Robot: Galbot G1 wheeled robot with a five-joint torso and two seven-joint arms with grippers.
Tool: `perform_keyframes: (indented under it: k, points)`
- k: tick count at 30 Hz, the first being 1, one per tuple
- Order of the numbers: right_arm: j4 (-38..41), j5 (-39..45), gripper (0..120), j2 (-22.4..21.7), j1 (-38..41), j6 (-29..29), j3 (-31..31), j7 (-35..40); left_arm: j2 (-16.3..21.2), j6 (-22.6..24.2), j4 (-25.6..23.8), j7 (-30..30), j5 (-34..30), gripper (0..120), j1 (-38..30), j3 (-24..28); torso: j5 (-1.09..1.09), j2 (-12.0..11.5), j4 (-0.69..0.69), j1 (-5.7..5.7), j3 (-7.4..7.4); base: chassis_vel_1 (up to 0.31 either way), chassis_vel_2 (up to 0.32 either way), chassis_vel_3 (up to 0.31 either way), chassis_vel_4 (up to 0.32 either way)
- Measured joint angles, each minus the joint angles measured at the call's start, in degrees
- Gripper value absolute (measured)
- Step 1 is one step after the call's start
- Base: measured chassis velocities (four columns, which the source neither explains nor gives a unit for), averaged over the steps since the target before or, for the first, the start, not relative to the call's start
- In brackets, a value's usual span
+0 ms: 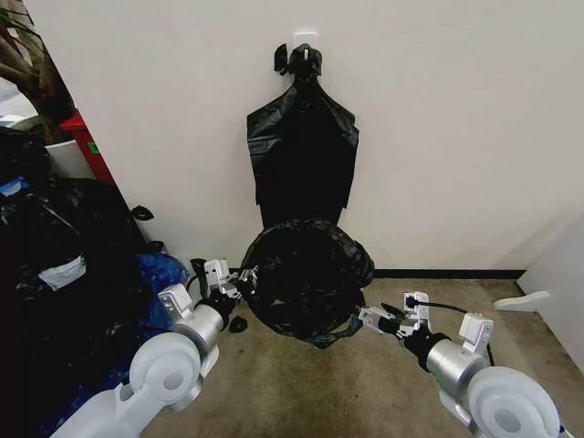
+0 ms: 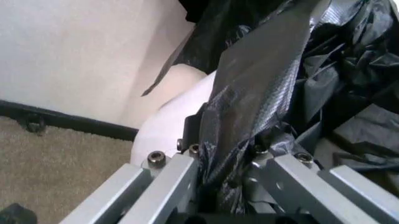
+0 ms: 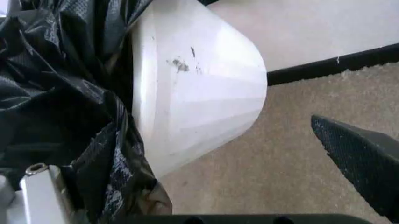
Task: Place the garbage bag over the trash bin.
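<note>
The garbage bag [image 1: 306,278] stands against the wall with its wide, round mouth open, spread across the top of the trash bin. The bin's white wall shows below the bag's rim in the left wrist view [image 2: 163,128] and in the right wrist view [image 3: 199,84]. My left gripper [image 1: 241,281] is at the mouth's left edge, shut on a strip of the bag [image 2: 249,93]. At the mouth's lower right edge, my right gripper [image 1: 367,319] is open, with the bag's hem [image 3: 118,158] draped beside one finger and the bin's wall between its fingers.
A flat bunch of black bags [image 1: 303,151] hangs on the wall above the bin. A big heap of bulging black bags [image 1: 64,274] fills the left side, with a blue bag [image 1: 166,272] beside it. Bare carpet [image 1: 319,392] lies in front; a white object [image 1: 525,301] lies at the right.
</note>
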Motion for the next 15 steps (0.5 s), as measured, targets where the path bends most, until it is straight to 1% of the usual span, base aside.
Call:
perform_keyframes:
  k: [6,10,15]
  points:
    - [-1.5,-0.2,100,-0.1,0.4,-0.1,-0.2,-1.1,-0.4,-0.6,0.5,0.6,-1.7,2,-1.1,0.4,0.02,0.0,0.00,0.00,0.00,0.000,0.000,0.000,0.000]
    - [-2.5,-1.2,100,-0.1,-0.1,-0.2,-0.1,-2.4,-1.0,-2.6,1.5,2.1,-4.3,2,-1.3,0.1,0.02,0.0,0.00,0.00,0.00,0.000,0.000,0.000,0.000]
    - [-2.1,-3.0,100,0.1,-2.0,-0.1,0.7,-3.8,-1.1,-3.9,3.1,3.4,-4.9,2,-1.2,-0.1,0.02,0.0,0.00,0.00,0.00,0.000,0.000,0.000,0.000]
